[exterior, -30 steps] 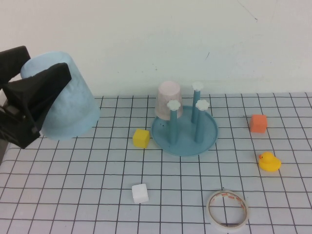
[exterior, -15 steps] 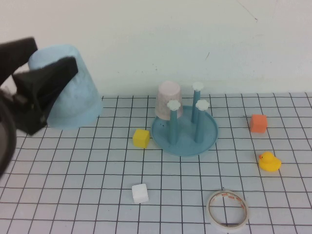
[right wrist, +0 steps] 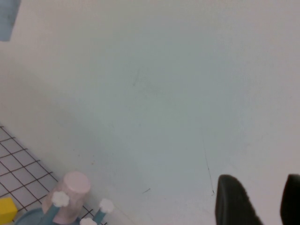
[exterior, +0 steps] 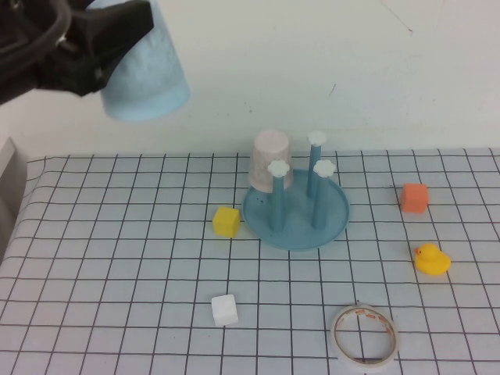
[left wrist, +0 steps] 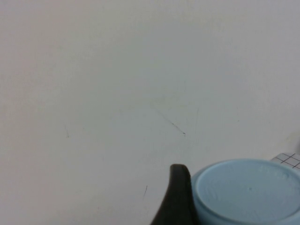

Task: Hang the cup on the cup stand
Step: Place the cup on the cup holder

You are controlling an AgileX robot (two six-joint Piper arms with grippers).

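Note:
The light blue cup [exterior: 148,70] hangs upside down, tilted, high above the table's far left, with my left gripper [exterior: 129,35] holding it. In the left wrist view its flat bottom [left wrist: 248,194] shows beside one dark finger [left wrist: 176,197]. The teal cup stand [exterior: 336,215] sits mid-table, well to the right of and below the cup. It has white-capped pegs, and a pale pink cup [exterior: 271,160] sits inverted on the far-left one. My right gripper [right wrist: 260,183] is out of the high view. It is open with nothing between its fingers and faces the wall above the stand [right wrist: 101,211].
A yellow cube [exterior: 226,221] lies just left of the stand. A white cube [exterior: 224,310] and a tape roll [exterior: 364,336] lie near the front. An orange cube [exterior: 414,198] and a yellow duck [exterior: 430,258] sit to the right.
My left gripper has carried the already raised blue cup further up and slightly right. Everything else has stayed still.

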